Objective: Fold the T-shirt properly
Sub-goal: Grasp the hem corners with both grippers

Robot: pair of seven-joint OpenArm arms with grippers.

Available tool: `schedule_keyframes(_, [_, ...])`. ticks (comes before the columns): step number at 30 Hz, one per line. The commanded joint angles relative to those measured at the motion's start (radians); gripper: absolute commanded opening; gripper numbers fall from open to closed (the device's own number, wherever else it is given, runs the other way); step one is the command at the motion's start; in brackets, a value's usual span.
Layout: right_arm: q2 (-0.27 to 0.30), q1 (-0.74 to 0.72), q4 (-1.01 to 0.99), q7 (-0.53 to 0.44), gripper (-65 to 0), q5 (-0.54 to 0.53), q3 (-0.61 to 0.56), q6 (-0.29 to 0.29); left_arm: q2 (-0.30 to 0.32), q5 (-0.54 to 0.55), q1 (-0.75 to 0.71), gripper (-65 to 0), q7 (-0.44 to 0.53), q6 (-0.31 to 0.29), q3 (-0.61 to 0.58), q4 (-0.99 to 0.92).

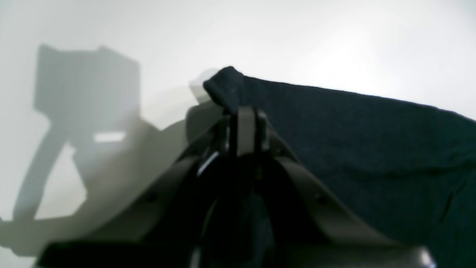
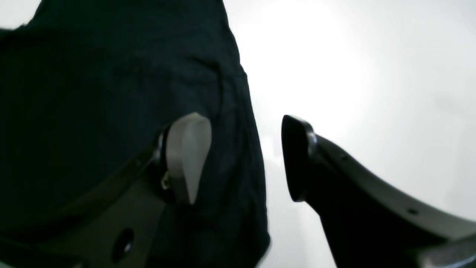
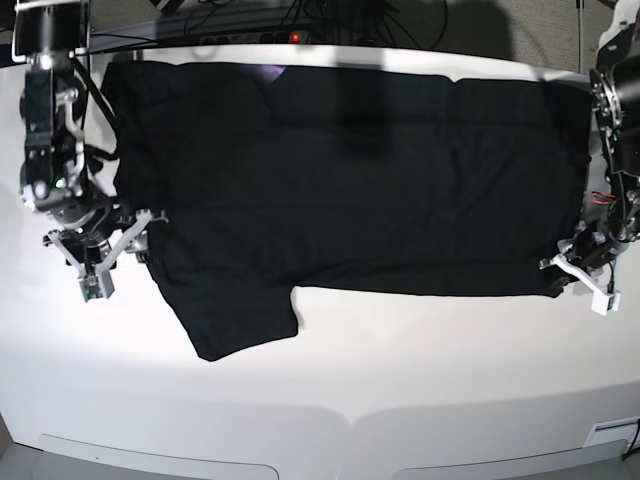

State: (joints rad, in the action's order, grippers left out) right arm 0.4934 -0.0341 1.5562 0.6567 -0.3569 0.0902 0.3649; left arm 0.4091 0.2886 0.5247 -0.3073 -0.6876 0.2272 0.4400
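Observation:
The black T-shirt [image 3: 350,180] lies spread flat on the white table [image 3: 400,370], plain side up, with one sleeve [image 3: 235,320] pointing toward the front. At the shirt's front right corner in the base view, my left gripper [image 3: 558,270] is shut on the cloth. The left wrist view shows its jaws [image 1: 243,115] pinched together, with a tuft of black T-shirt [image 1: 372,149] poking out above them. My right gripper [image 3: 143,222] is at the shirt's left edge by the sleeve. It is open [image 2: 241,158], one finger over the T-shirt [image 2: 93,93], the other over bare table.
A power strip with a red light [image 3: 295,37] and cables run along the table's back edge. The right arm's column [image 3: 45,110] stands at the far left and the left arm's [image 3: 615,120] at the far right. Bare white table lies in front of the shirt.

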Motion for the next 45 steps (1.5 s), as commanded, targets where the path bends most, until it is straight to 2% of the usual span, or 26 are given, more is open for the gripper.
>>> schedule_keyframes(1, [0.019,-0.069,-0.014,-0.01,-32.8,-0.03,0.008,0.023,0.006,0.008,0.024,-65.0,0.01,-0.011,-0.002,0.011])
schedule_keyframes(5, [0.019,-0.268,-0.183,0.094,-32.7,-0.103,-0.009,0.085,-0.027,0.007,0.024,-65.0,0.009,-0.011,-0.002,0.011])
schedule_keyframes(8, [0.019,-0.408,-0.354,0.118,-32.7,-0.129,-0.066,0.099,-0.053,0.007,0.021,-65.0,0.009,-0.011,-0.002,0.011])
schedule_keyframes(11, [0.019,-0.541,-0.549,0.115,-31.3,-0.153,-0.16,0.101,-0.076,0.007,0.022,-65.0,0.01,-0.011,-0.002,0.011])
schedule_keyframes(14, [0.018,-0.657,-0.738,0.095,-25.1,-0.152,-0.278,0.148,-0.095,0.007,0.022,-65.0,0.01,-0.011,-0.002,0.011])
schedule_keyframes(18, [0.007,-0.761,-0.909,-0.008,-22.5,-0.148,-0.409,0.151,-0.108,0.007,0.021,-65.0,0.01,-0.011,-0.002,0.011])
schedule_keyframes(24, [-0.047,-0.796,-1.031,-0.031,-22.6,-0.146,-0.47,0.151,-0.109,0.007,0.022,-65.0,0.011,-0.011,-0.002,0.011])
schedule_keyframes(30, [-0.098,-0.793,-1.08,-0.053,-22.6,-0.063,-0.469,0.15,-0.109,0.006,0.022,-65.0,0.01,-0.011,-0.002,0.011])
schedule_keyframes(33, [-0.106,-0.793,-1.086,-0.062,-22.6,-0.019,-0.469,0.142,-0.109,0.006,0.021,-65.0,0.01,-0.011,-0.002,0.011])
schedule_keyframes(37, [-0.106,-0.794,-1.086,-0.128,-22.6,0.048,-0.469,0.115,-0.109,-0.002,0.021,-65.0,0.01,-0.011,-0.002,0.011])
schedule_keyframes(42, [-0.107,-0.788,-1.104,-0.143,-28.7,0.039,-0.469,0.114,-0.109,-0.001,0.022,-65.0,0.015,-0.011,-0.002,0.011])
schedule_keyframes(45, [-0.115,-0.783,-1.142,-0.173,-29.5,0.039,-0.469,0.116,-0.109,-0.001,0.022,-65.0,0.017,-0.011,-0.002,0.011])
